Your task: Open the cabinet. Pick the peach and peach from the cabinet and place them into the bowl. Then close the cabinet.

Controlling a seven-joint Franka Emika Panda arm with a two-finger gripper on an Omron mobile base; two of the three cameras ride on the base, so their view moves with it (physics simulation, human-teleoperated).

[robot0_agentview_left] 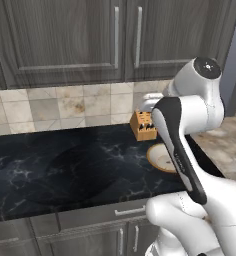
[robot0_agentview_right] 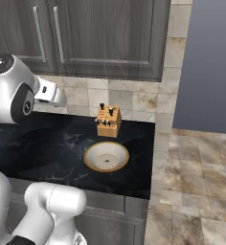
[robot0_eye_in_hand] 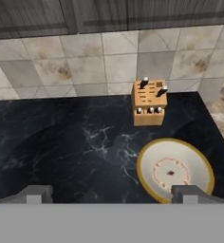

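Observation:
The cabinet hangs on the wall above the counter, both panelled doors shut, with long silver handles side by side at the middle. It also spans the top of the right base view. The peaches are hidden from view. The bowl, tan-rimmed and cream inside, rests empty on the black counter in front of the knife block; it appears again and partly behind my arm. My gripper is open, hovering above the counter left of the bowl, below the cabinet, holding nothing.
A wooden knife block stands against the tiled backsplash just behind the bowl. The black marble counter stretches left. Drawers with short handles sit below. A grey wall panel and tiled floor lie to the right.

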